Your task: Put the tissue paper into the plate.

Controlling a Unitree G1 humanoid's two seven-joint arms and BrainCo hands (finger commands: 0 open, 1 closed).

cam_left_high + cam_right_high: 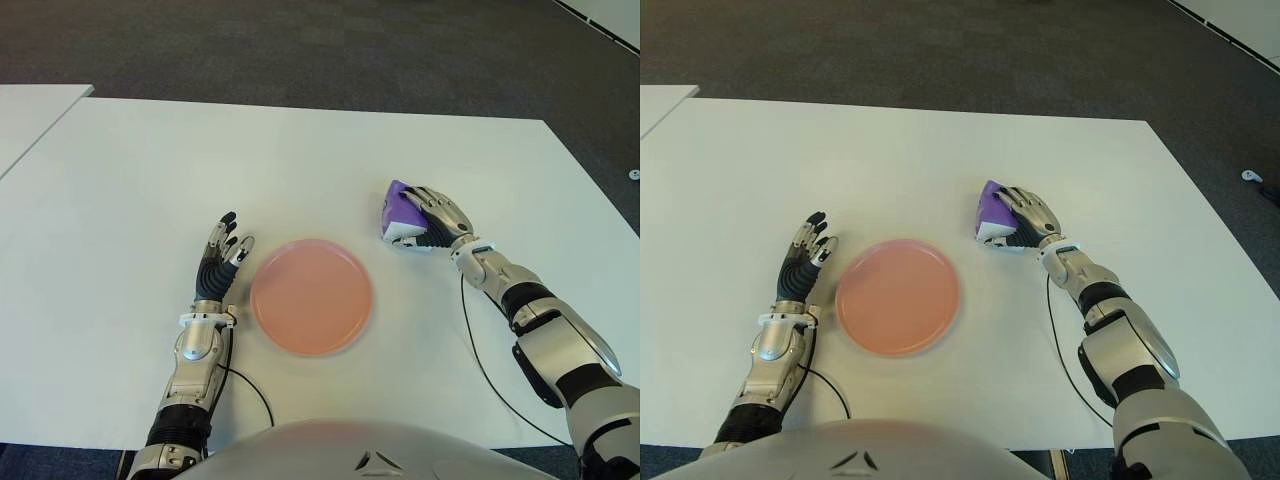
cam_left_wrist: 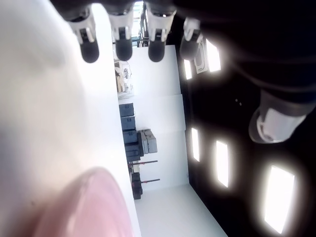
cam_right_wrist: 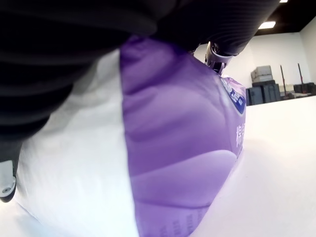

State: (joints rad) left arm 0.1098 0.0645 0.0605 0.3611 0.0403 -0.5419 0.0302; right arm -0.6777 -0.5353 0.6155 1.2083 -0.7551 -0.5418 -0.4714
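Seemingly the right hand (image 1: 432,220) had its fingers open around the tissue pack (image 1: 400,214); a loose hold risked dropping it short of the plate (image 1: 311,296); the left hand (image 1: 218,258), fingers spread, showed beside the plate.

Small soft pack of tissue paper in purple and white plastic wrap (image 1: 398,216): purple upper part, white lower part, small print on purple side. Sits on white desk (image 1: 300,160), right of plate, apart from it. Right robot hand (image 1: 432,219) open over its top and far side, not yet gripping it.

Round flat pink plate (image 1: 311,296): empty, lying flat on desk near front edge, centre of scene.
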